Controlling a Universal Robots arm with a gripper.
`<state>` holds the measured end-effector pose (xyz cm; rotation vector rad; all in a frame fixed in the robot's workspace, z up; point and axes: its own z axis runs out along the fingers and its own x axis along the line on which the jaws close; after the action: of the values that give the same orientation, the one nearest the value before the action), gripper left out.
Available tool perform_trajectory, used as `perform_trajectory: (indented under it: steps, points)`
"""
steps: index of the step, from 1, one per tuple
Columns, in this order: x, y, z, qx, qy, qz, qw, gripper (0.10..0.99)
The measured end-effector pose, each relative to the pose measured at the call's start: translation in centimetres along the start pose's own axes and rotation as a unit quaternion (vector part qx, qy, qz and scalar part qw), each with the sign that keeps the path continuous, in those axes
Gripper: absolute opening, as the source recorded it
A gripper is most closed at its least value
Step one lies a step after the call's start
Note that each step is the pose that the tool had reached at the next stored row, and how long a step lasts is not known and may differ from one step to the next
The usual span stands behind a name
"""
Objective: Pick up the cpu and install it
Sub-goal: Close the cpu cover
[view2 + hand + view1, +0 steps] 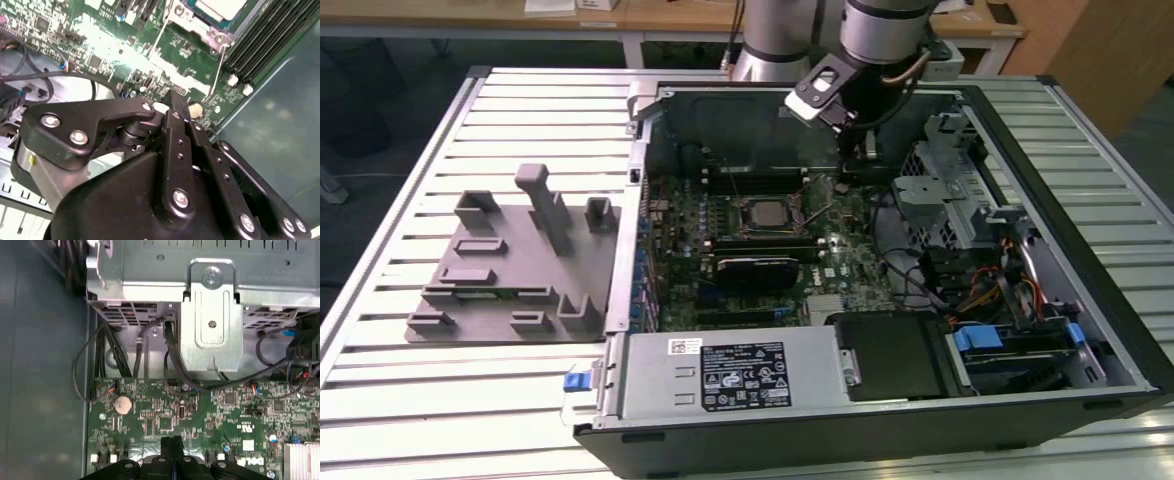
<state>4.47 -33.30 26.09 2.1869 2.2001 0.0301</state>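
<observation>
The cpu (761, 213) lies with its silver top up inside the square socket on the green motherboard (841, 265), in the middle of the open computer case. The second wrist view catches its pale corner (220, 6) inside the socket's metal frame, with a thin lever (220, 65) beside it. My gripper (863, 152) hangs over the board's far side, toward the exterior view's right of the socket and apart from the cpu. Its black fingertips (172, 444) are pressed together with nothing between them, and they are also visible in the second wrist view (179, 107).
A grey moulded tray (507, 270) sits on the slatted table at the exterior view's left. Inside the case are the power supply (720, 375), a metal drive cage (210, 315), loose black cables (170, 355), memory slots (260, 45) and a coin battery (123, 403).
</observation>
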Motion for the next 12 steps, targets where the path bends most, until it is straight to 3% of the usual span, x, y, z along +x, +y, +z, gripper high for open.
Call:
perform_trajectory:
  steps: [4, 10, 11, 12]
  points:
    - [0.0, 0.32, 0.1, 0.0003, -0.0001, 0.0, 1.0, 0.106]
    - [0.01, 0.28, 1.04, 0.0001, 0.0, 0.0, 1.0, 0.106]
    - [0.03, -0.09, 2.1, -0.0013, -0.0001, 0.0, 1.0, 0.106]
    - [0.03, -0.37, 2.09, -0.0026, 0.0, 0.0, 1.0, 0.106]
